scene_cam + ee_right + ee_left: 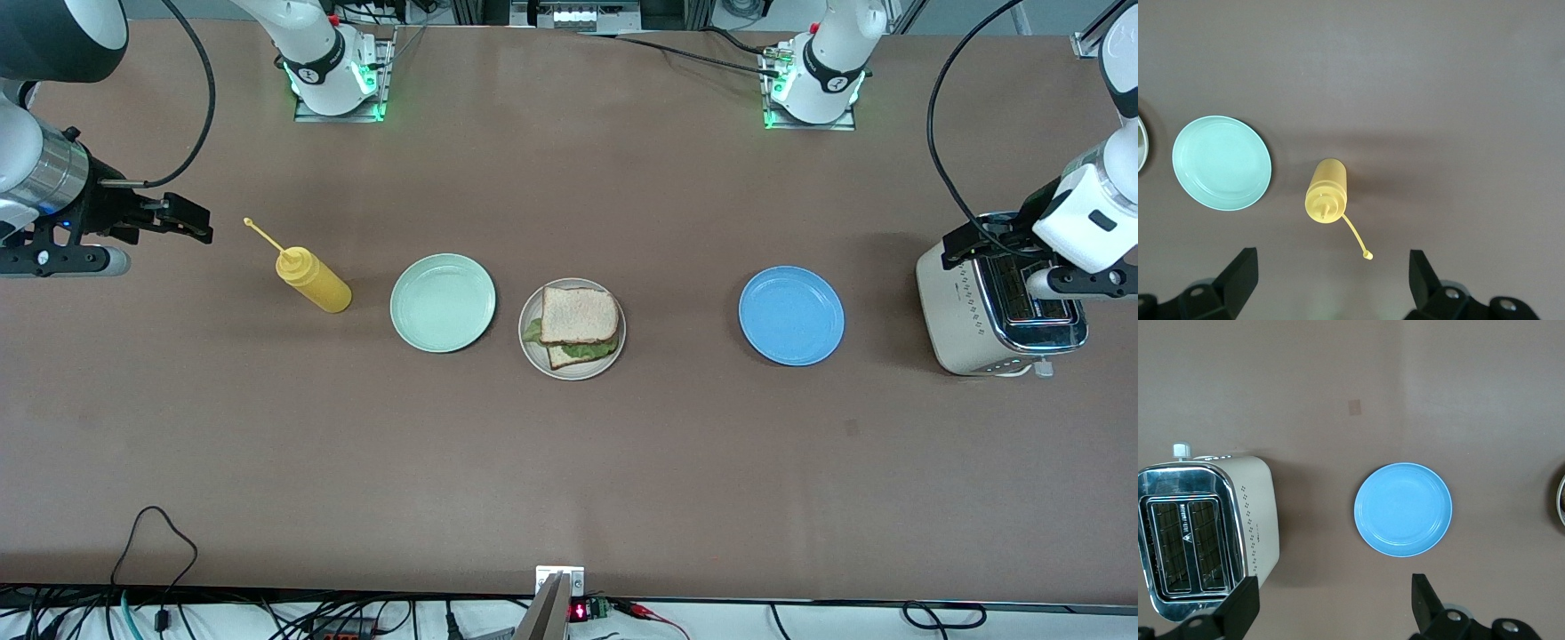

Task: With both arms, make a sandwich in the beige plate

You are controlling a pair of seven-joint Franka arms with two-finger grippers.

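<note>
The sandwich (pixel 580 317) lies on the beige plate (pixel 541 363) at the table's middle: two bread slices with green lettuce between them, the top slice shifted a little. My right gripper (pixel 182 219) is open and empty, up in the air at the right arm's end of the table, beside the mustard bottle; its open jaws show in the right wrist view (pixel 1331 268). My left gripper (pixel 974 236) is open and empty over the toaster's edge; it also shows in the left wrist view (pixel 1333 595).
A yellow mustard bottle (pixel 313 280) (pixel 1327 192) and a mint-green plate (pixel 443 302) (pixel 1221 163) sit toward the right arm's end. A blue plate (pixel 791 316) (pixel 1403 509) and a cream toaster (pixel 987 311) (pixel 1205 527) sit toward the left arm's end.
</note>
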